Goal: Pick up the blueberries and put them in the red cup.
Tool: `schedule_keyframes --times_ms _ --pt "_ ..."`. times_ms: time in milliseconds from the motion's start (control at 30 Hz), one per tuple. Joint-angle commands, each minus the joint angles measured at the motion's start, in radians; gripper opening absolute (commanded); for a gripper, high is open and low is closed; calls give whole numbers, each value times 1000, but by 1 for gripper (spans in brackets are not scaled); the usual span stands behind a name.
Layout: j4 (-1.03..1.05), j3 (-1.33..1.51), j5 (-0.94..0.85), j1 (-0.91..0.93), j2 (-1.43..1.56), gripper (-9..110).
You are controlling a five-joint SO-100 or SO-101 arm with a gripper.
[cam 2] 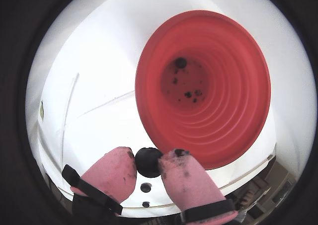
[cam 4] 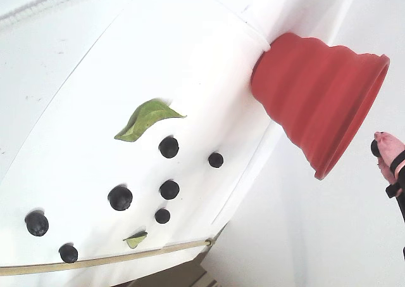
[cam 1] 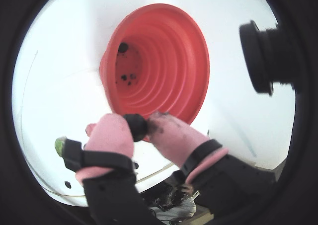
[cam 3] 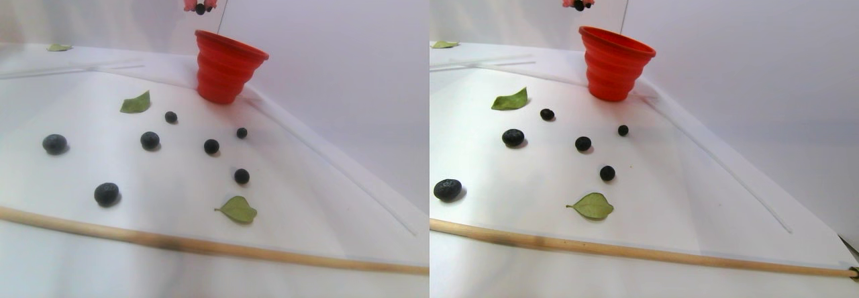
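One blueberry (cam 2: 148, 161) sits pinched between the pink fingertips (cam 2: 110, 171) of your gripper (cam 1: 138, 126), which is closed down to the width of the berry. You hold it just above the rim of the red cup (cam 2: 208, 81), at its near edge. Seven more blueberries (cam 4: 168, 146) lie on the white table (cam 4: 76, 109), well apart from the gripper.

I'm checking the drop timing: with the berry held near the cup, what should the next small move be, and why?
Probably carry the gripper a little further over the red cup before opening. Its jaws pinch a blueberry that in both wrist views sits at the cup's near rim, not over the mouth; released here, it might miss.
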Motion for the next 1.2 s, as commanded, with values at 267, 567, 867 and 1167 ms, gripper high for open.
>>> schedule_keyframes --times_ms 267,567,867,1167 --pt "-69 -84 -31 103 15 9" --pt "-92 -77 -46 152 -37 9" --pt "-110 -61 -46 169 -44 16" --pt "-29 -67 -12 144 14 16"
